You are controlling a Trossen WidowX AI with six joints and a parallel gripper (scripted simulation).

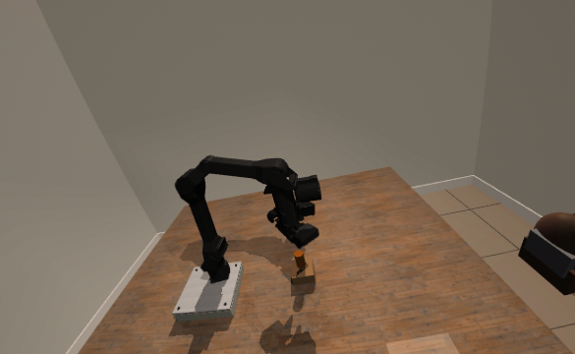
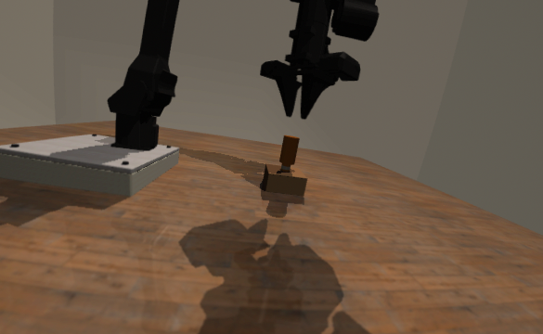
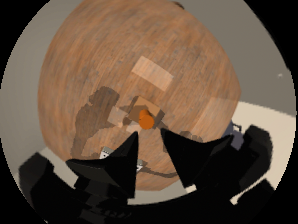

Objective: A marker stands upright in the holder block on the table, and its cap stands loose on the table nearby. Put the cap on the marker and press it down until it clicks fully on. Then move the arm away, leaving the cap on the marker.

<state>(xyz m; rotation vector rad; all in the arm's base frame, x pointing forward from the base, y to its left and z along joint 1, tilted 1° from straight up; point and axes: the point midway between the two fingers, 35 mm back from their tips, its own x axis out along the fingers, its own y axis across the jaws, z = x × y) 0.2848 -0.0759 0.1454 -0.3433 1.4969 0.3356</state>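
The orange cap point(image 1: 299, 259) point(image 2: 289, 149) point(image 3: 146, 120) sits over the top of the marker, which stands in the brown holder block point(image 1: 304, 279) point(image 2: 286, 184) point(image 3: 148, 105). A short greyish part of the marker point(image 2: 286, 168) shows between the cap and the block. Cap and marker look slightly tilted in the exterior view; whether the cap is fully seated, I cannot tell. My gripper point(image 2: 297, 116) point(image 3: 149, 132) is above the cap, pointing down and not touching it. Its fingers stand a narrow gap apart with nothing between them.
The arm's pale base plate point(image 1: 208, 295) point(image 2: 81, 153) is left of the block in the top and exterior views. A pale rectangle point(image 1: 422, 345) point(image 3: 152, 73) lies on the table point(image 1: 366, 236). A dark rounded object point(image 1: 564, 246) is off to the right.
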